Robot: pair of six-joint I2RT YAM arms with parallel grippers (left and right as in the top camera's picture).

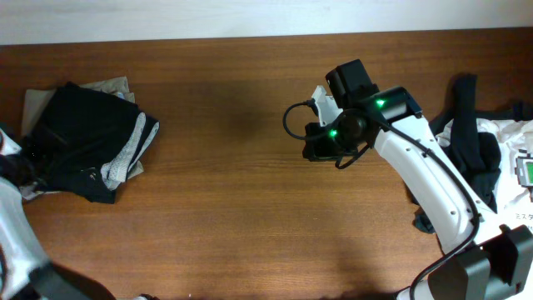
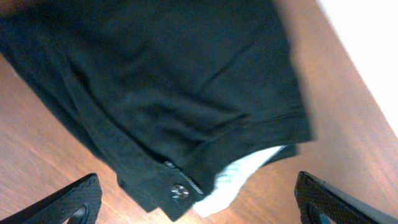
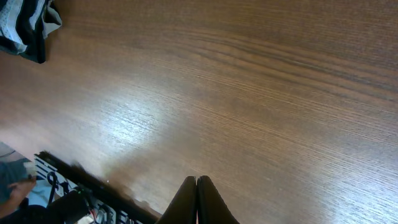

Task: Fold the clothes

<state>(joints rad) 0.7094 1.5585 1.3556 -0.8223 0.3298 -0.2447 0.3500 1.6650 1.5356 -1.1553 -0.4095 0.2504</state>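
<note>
The black shorts lie folded at the table's far left, with grey lining showing at their right edge. In the left wrist view the shorts fill about half the frame, with a metal button and pale lining at the near edge. My left gripper is open and empty, a finger on either side just short of that edge. In the overhead view it sits at the shorts' left side. My right gripper is shut and empty above bare wood near the table's middle.
A beige cloth lies under the shorts. A pile of black and white garments lies at the right edge, with a small device on it. The folded stack shows far off in the right wrist view.
</note>
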